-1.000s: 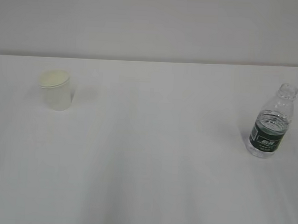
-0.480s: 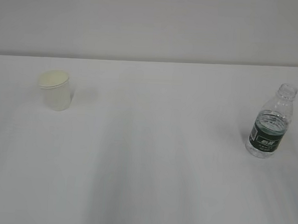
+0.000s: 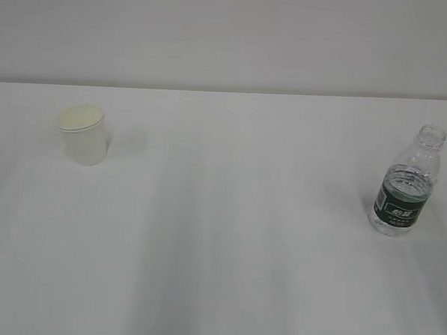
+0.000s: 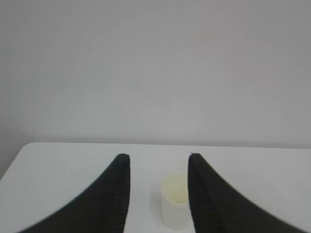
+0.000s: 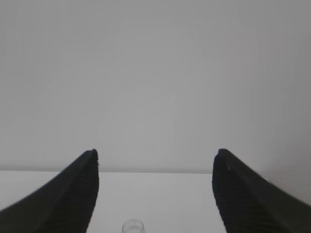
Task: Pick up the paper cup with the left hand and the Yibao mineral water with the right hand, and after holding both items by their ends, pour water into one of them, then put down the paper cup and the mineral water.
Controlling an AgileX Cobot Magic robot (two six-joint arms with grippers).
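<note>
On the left of the white counter, toward the far side, the paper cup stands upright, rim up, with its pale yellowish inside showing. In the left wrist view the left pincer is spread, holding nothing; the cup sits on the counter beyond the tips, in the gap between them and close against the right-hand prong, which hides part of its side. Well apart from the cup, at the right of the counter, the water bottle stands upright with its open neck and dark green label. In the right wrist view the right pincer is spread wide and empty; only the clear bottle neck shows at the bottom edge, between the prongs, nearer the left one.
</note>
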